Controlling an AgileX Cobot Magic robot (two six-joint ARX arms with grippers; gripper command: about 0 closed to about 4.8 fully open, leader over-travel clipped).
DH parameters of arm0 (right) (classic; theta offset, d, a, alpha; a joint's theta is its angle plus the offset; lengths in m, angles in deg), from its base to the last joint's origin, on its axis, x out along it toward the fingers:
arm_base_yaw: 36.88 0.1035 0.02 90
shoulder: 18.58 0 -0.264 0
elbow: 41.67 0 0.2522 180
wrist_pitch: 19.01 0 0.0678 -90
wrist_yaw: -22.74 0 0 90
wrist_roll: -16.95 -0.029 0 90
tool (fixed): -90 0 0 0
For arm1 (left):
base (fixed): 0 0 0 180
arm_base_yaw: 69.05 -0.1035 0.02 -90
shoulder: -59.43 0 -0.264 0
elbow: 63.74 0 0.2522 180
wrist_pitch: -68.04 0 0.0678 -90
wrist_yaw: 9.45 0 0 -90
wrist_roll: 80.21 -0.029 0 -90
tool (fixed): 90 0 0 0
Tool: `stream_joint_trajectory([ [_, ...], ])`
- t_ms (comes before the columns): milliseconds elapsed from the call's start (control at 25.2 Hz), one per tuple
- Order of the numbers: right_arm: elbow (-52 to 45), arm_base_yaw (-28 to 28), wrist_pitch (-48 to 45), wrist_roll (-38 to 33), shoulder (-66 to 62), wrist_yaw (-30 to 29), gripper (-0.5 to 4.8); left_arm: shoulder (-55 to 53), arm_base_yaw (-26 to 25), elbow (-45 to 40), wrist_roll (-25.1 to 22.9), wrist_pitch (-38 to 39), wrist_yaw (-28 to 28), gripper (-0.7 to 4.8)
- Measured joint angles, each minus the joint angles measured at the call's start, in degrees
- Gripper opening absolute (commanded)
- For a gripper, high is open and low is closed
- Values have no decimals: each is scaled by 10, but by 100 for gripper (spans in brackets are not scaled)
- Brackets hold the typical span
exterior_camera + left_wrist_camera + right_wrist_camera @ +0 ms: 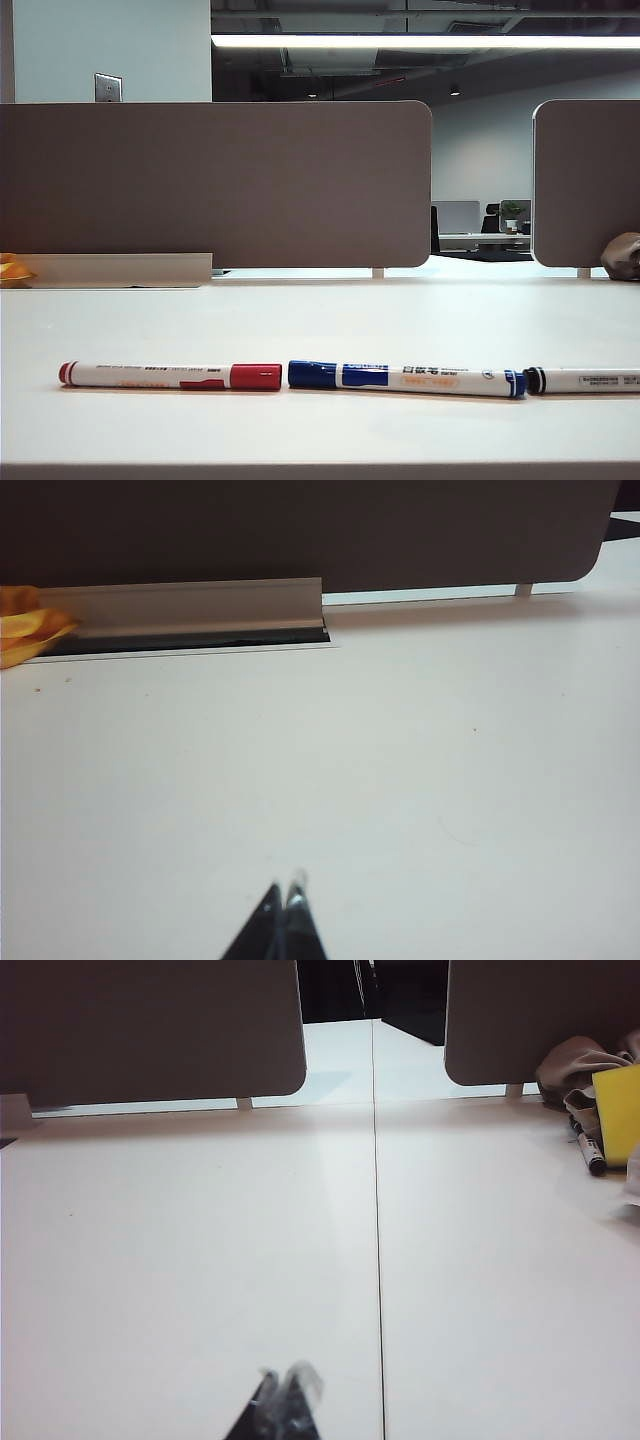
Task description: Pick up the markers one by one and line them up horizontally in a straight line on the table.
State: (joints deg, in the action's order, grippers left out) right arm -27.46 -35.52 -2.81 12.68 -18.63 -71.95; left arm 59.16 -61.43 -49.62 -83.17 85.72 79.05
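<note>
I'm seeing the red marker (170, 376), blue marker (405, 378) and black marker (583, 380) lying end to end at six o'clock on the table (320, 320). The left gripper (283, 900) and right gripper (283, 1385) are hovering closed, gripping nothing.

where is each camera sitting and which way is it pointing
Exterior view: low at the table front edge, facing the partitions across three markers: red, blue, black; no arm shows.
Left wrist view: above bare table, facing the partition; only the left gripper, jaws shut, shows.
Right wrist view: above bare table, facing the partition gap; right gripper, jaws shut.
Shared: all see table and partitions.
</note>
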Motion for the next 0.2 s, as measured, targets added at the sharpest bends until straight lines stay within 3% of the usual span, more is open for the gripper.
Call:
stream_joint_trajectory([
  [198,0,0,0,0,0,0,0,0,0,0,0,0,0,-5],
])
